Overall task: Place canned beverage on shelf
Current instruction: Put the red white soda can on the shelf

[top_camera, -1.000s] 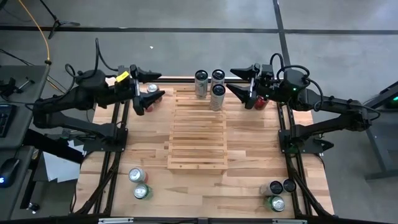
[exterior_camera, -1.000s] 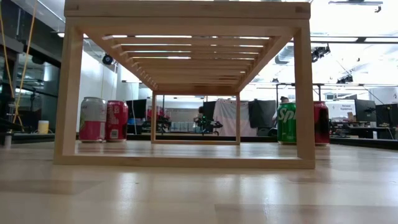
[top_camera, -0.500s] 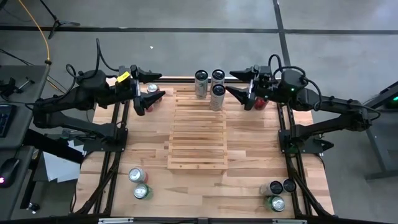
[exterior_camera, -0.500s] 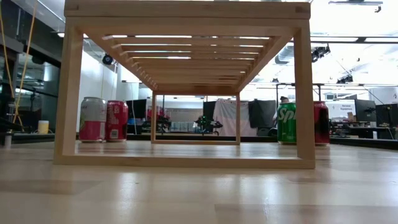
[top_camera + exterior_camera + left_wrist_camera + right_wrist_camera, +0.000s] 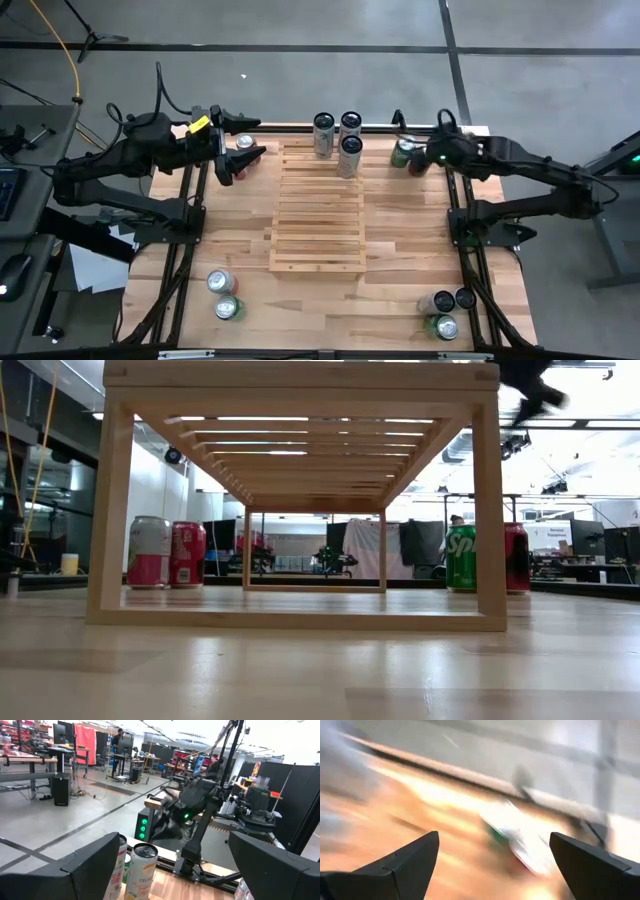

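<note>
1. The right gripper [image 5: 408, 152] has swung away from the far end of the shelf [image 5: 318, 205] toward the far right corner of the worktop [image 5: 400, 260]. It now sits over a green can [image 5: 402, 152] and a red can [image 5: 418, 164] standing together there. A second ago it pointed inward at the shelf's cans.

2. The right wrist view is smeared with motion, showing the arm mid-swing. Its fingers [image 5: 395, 865] stand wide apart with nothing between them.

3. The move reads as the start of a reach for the next beverage. No can is gripped yet, so the placing lies ahead.

4. The left gripper [image 5: 240, 153] has not moved. It waits at the far left corner beside a silver-topped red can [image 5: 244, 142], fingers [image 5: 85, 870] spread and empty.

5. Three black-topped silver cans [image 5: 338, 133] already stand at the shelf's far end; its remaining slats are bare.

6. More cans wait at the near corners: two at near left [image 5: 224, 294], three at near right [image 5: 445, 310].

7. Legible writing is scarce. The low view shows "Sp" on a green can [image 5: 460, 558] right of the shelf frame; the left wrist view shows "CEL" on a pale can [image 5: 141, 872].
</note>
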Controlling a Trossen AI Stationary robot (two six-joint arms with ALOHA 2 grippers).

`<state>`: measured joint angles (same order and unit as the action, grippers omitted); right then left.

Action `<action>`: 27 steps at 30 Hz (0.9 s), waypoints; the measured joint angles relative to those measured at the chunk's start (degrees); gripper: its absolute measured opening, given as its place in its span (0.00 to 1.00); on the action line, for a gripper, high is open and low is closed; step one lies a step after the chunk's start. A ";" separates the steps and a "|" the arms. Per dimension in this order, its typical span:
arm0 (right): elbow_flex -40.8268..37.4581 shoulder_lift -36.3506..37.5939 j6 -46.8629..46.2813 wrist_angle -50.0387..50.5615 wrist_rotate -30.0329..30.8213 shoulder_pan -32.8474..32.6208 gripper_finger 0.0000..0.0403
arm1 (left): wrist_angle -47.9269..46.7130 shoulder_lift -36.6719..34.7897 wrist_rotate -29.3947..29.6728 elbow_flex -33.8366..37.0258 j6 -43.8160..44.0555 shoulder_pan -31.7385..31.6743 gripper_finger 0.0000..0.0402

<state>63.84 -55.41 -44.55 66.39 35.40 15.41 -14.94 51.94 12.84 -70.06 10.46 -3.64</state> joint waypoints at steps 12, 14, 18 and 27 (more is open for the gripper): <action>-16.42 1.51 5.24 -12.91 -15.18 18.90 0.91 | -0.04 0.00 0.00 0.00 0.23 0.00 0.91; -16.35 0.35 11.63 -14.43 -17.26 22.49 0.91 | -0.04 0.00 0.00 0.00 0.53 0.00 0.91; -14.10 -3.11 25.30 -14.32 -21.38 27.22 0.91 | -0.03 0.00 0.01 0.00 0.56 0.00 0.91; -11.73 -13.20 43.14 -11.56 -25.29 33.20 0.91 | -0.02 0.00 0.00 0.00 1.46 0.00 0.91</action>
<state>52.12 -68.60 -1.41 54.83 10.11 48.61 -14.96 51.94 12.85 -70.06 11.92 -3.64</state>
